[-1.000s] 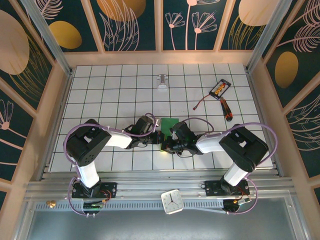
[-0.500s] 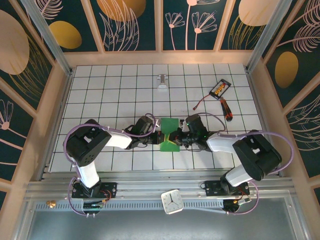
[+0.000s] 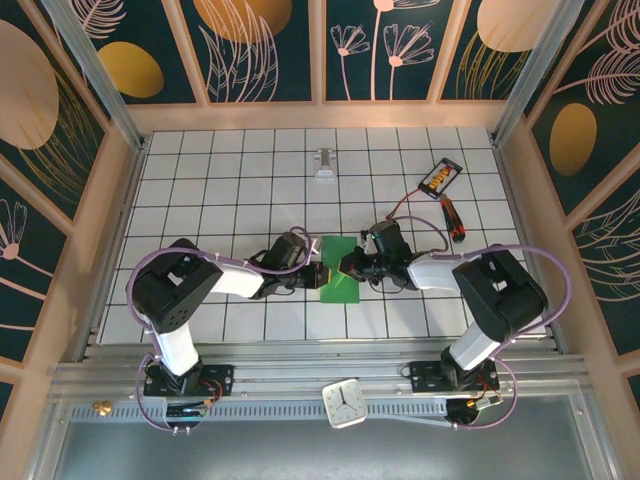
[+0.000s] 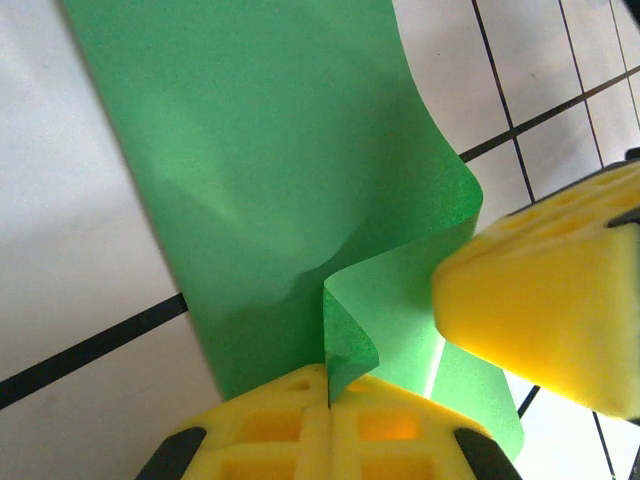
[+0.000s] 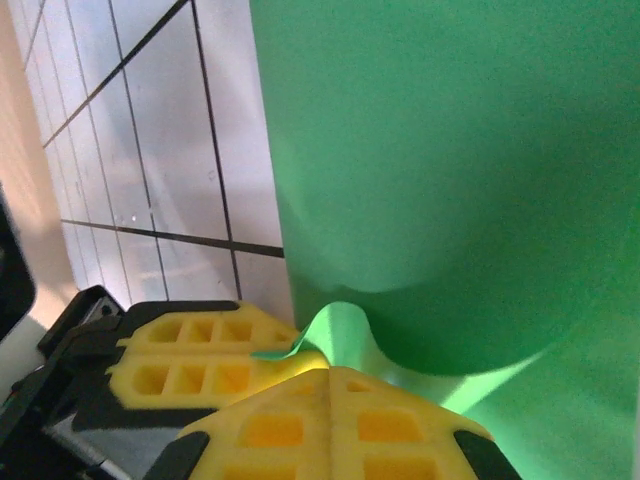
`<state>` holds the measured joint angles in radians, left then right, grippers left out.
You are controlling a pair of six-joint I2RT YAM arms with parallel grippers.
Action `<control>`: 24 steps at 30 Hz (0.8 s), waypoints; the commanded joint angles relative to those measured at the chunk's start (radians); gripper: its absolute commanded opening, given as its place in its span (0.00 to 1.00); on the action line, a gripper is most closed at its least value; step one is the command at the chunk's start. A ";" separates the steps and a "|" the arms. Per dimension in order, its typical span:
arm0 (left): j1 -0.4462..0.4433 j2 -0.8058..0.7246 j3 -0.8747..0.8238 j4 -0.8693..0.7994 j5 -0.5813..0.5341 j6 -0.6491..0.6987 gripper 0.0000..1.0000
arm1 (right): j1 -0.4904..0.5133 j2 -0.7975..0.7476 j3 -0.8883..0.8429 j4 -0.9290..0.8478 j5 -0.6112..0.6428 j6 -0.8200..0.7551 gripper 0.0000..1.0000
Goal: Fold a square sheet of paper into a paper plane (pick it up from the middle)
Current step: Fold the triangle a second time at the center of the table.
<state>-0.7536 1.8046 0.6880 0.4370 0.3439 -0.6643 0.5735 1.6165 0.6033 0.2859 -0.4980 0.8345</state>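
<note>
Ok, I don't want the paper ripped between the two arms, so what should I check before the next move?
1. Left end effector pinching the green sheet: ok, jaws shut on a raised fold.
2. Right end effector pinching the sheet: not ok, shut over the curled part.
3. Sheet untorn: ok where visible.
4. Sheet flat on the table: not ok, it bows up between the grippers.
5. Sharp crease formed: cannot tell.
6. Screwdriver out of the way: ok, apart at far right.

Your square sheet of paper (image 3: pixel 340 288) lay mid-table, left gripper (image 3: pixel 322 272) at its left edge, right gripper (image 3: pixel 347 268) at its right, only the left seemingly pinching it, screwdriver (image 3: pixel 452 218) well apart, behind-right.
</note>
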 commanded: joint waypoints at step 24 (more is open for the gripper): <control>-0.001 0.004 -0.072 -0.168 -0.084 -0.030 0.04 | -0.021 0.115 0.018 -0.043 0.016 -0.121 0.00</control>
<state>-0.7593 1.7939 0.6701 0.4599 0.3256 -0.6750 0.5579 1.6981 0.6224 0.2928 -0.5072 0.7521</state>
